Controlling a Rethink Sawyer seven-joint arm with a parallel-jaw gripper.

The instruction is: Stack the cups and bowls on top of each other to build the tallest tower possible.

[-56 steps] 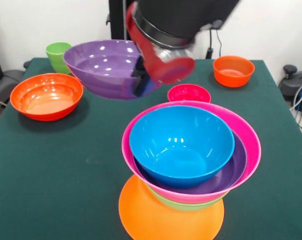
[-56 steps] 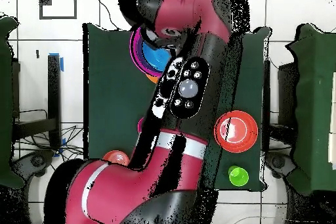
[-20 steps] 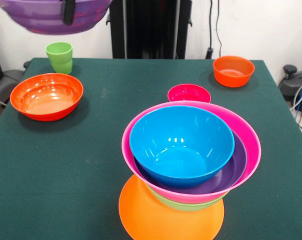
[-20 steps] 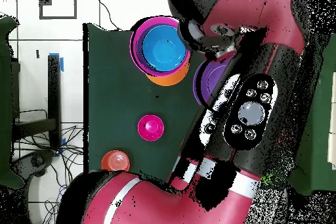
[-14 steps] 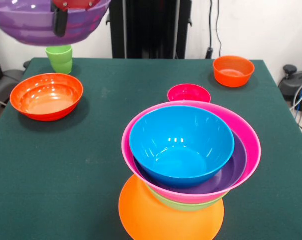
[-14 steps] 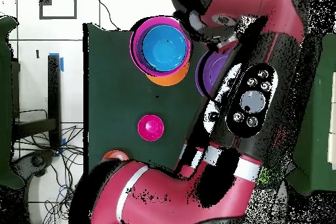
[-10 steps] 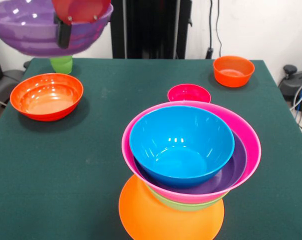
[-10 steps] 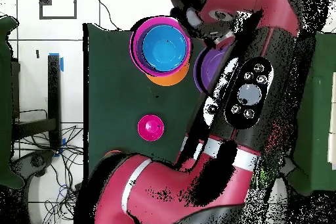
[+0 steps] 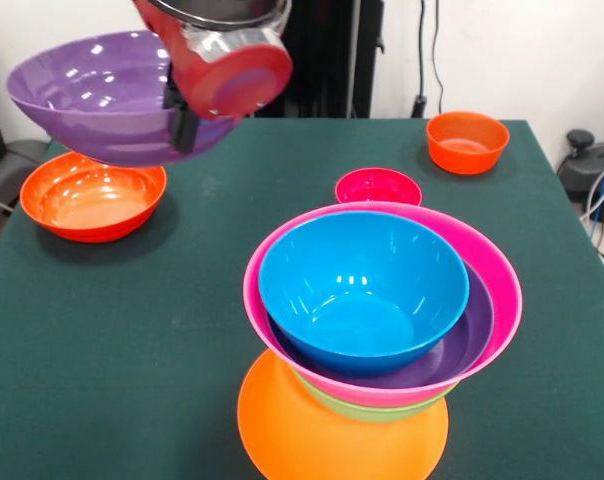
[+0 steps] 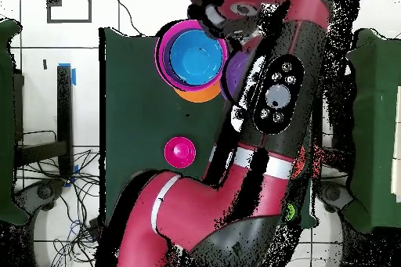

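Observation:
The tower stands near the table's front edge: a blue bowl nested in a purple bowl, a pink bowl and a green bowl, all on an upturned orange bowl. From overhead the tower sits at the table's top. My gripper is shut on the rim of a large purple bowl, held tilted in the air to the upper left of the tower. Only a sliver of this bowl shows beside the arm overhead. The cup is hidden behind the held bowl.
A wide red-orange bowl sits at the left under the held bowl. A small magenta bowl stands just behind the tower and shows overhead as well. A small red-orange bowl is at the far right. The arm covers much of the overhead view.
The held purple bowl has come down from the top left corner and moved right, towards the tower. The red wrist has come into the front view. The cup is now covered.

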